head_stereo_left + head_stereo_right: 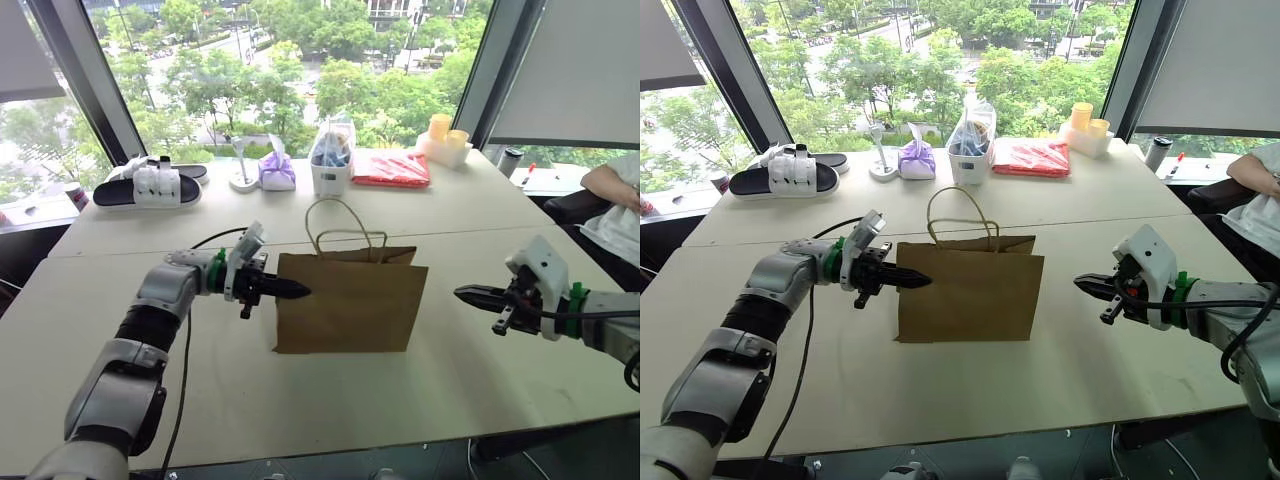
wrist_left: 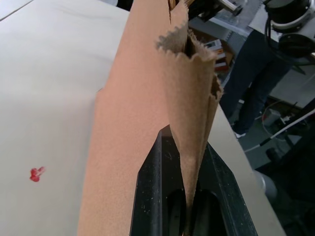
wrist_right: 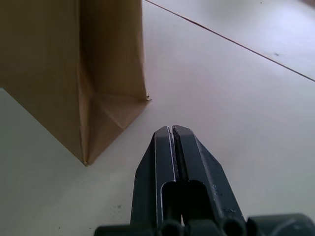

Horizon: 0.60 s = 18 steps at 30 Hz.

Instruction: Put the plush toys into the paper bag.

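Left gripper (image 1: 298,291) clenched on paper bag (image 1: 345,300) edge; right gripper (image 1: 466,295) clenched empty, beside bag.

- The paper bag (image 1: 345,300), plain brown kraft, stands upright on the desk (image 1: 480,380), partly open.
- Its thin tan looped handles (image 1: 340,225) rise above the top edge.
- One upper side edge is pinched in the left hand (image 1: 297,291).

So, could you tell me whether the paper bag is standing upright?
Upright: the paper bag stands on its base on the table, handles up.
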{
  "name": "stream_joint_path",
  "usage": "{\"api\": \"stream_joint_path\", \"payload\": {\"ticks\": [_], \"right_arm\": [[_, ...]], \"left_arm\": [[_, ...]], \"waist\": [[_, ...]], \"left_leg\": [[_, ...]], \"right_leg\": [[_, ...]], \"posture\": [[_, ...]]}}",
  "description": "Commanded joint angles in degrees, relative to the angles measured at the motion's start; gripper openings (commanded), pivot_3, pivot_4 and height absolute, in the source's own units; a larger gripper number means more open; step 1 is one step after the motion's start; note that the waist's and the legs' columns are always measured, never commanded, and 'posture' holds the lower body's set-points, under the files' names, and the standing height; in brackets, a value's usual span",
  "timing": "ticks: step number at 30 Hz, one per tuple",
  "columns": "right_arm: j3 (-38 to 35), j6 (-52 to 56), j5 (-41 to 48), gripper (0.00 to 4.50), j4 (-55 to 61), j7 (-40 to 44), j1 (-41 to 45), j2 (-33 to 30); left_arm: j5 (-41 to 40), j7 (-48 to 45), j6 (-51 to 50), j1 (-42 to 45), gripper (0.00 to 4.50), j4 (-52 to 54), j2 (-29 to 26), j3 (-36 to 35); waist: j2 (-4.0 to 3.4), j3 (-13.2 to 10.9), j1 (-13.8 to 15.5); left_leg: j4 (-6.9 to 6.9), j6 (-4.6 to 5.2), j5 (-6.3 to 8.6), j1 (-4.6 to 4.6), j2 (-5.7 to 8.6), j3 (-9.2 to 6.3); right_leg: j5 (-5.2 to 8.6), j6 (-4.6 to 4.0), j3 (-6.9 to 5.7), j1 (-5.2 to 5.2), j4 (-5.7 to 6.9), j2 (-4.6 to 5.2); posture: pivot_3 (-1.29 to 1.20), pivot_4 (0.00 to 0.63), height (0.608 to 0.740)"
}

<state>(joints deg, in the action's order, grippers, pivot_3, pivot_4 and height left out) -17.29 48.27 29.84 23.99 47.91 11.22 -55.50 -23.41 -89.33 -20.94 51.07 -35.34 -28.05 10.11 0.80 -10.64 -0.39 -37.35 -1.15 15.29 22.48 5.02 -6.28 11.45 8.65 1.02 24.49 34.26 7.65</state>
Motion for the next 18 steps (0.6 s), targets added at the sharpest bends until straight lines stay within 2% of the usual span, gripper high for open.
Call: {"api": "stream_joint_path", "payload": {"ticks": [1, 3, 6, 13, 18], "right_arm": [[-1.42, 0.51, 0.97, 0.00, 2.17, -0.65, 0.22, -0.64], [-1.33, 0.52, 1.05, 0.00, 1.94, -0.60, 0.47, -0.97], [-0.56, 0.08, 0.73, 0.00, 1.16, -0.19, 1.56, -1.54], [0.50, -0.45, 0.56, 0.00, -0.36, 0.87, 3.50, -2.57], [-0.52, 0.05, 2.08, 0.00, 0.18, 3.73, 3.68, -5.17]], "left_arm": [[3.16, -1.52, 4.35, 1.07, 0.04, -1.58, -0.54, 0.24], [4.63, -2.09, 4.87, 0.65, 0.04, -2.38, -1.09, 0.71], [4.93, -2.77, 2.79, 0.74, 0.89, -2.78, -2.19, 0.41], [4.52, -3.13, -0.04, -0.42, 4.32, -0.12, -4.61, -1.64], [1.93, -0.94, -4.88, -7.04, 4.42, 9.88, -12.15, -6.20]], "waist": [[0.00, 0.00, -0.06], [0.00, 0.00, -0.17], [0.00, 0.00, -0.16], [0.00, 0.00, -0.18], [-0.01, 0.00, -0.76]], "left_leg": [[0.01, 0.02, 0.01, 0.00, 0.00, 0.00], [0.02, 0.02, 0.02, -0.01, 0.00, 0.00], [0.02, 0.03, 0.02, -0.01, 0.00, 0.00], [0.00, 0.03, 0.02, -0.01, -0.01, 0.00], [0.11, 0.06, 0.04, -0.03, -0.08, -0.06]], "right_leg": [[0.00, 0.00, 0.00, 0.00, 0.00, 0.00], [0.00, 0.01, 0.00, 0.01, 0.00, 0.00], [0.00, 0.01, 0.00, 0.01, 0.01, -0.01], [0.01, 0.02, -0.01, 0.01, 0.03, -0.01], [0.01, 0.02, 0.03, 0.18, 0.10, -0.02]], "posture": [[0.00, 0.150, 0.740], [0.00, 0.150, 0.740], [0.00, 0.150, 0.740], [0.00, 0.150, 0.740], [0.00, 0.150, 0.740]]}}
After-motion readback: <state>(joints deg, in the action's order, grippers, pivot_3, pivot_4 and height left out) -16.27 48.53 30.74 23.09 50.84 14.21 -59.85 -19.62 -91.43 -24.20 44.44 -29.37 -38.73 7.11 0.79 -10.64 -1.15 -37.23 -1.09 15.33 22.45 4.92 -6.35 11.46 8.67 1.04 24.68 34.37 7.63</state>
